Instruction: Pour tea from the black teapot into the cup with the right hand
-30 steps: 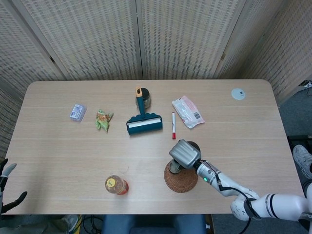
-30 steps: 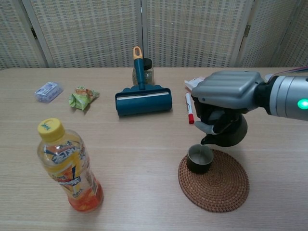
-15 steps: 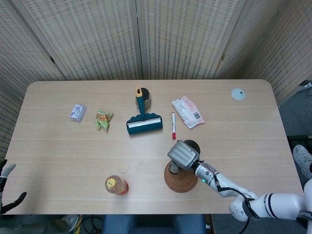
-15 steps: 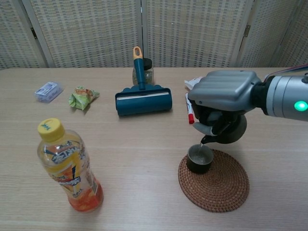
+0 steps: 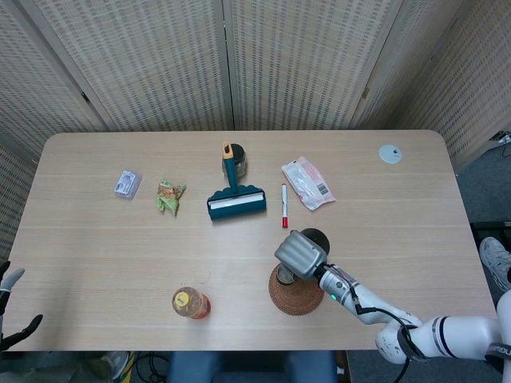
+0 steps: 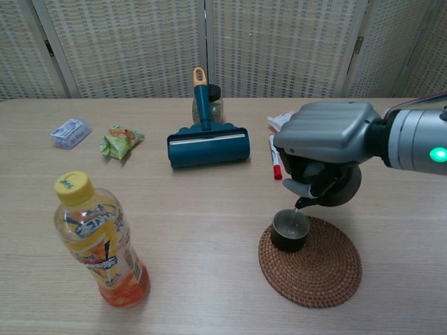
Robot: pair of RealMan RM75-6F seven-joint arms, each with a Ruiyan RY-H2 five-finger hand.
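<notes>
Pale wood grain runs lengthwise across the table (image 6: 209, 209), with woven screens standing behind it. At the far left edge of the head view the left hand (image 5: 9, 307) shows only as dark fingers (spread apart, nothing in them) cut off by the frame; the chest view does not show it. A small clear packet (image 6: 70, 132) lies near the back left, and a crumpled green wrapper (image 6: 120, 140) just beside it. In front stands an upright plastic bottle (image 6: 98, 241) with a yellow cap and orange drink. Further right a dark teal lint roller (image 6: 208, 145) leans, its handle raised and pointing away toward the screens, with a small glass jar (image 6: 211, 103) half hidden behind the handle. A red-capped marker (image 6: 274, 158) lies next, lengthwise front to back, beside a flat plastic pouch (image 5: 307, 183).

The black teapot (image 6: 336, 188) hangs above the back edge of a round woven mat (image 6: 321, 269), tipped so that its spout points down and left toward the cup (image 6: 289, 230), a small dark round cup standing on the mat's left part. The right hand (image 6: 325, 150) grips the teapot from above; its grey shell hides most of the pot (lid and handle cannot be made out). A small pale disc (image 5: 390, 154) lies at the far right corner.
</notes>
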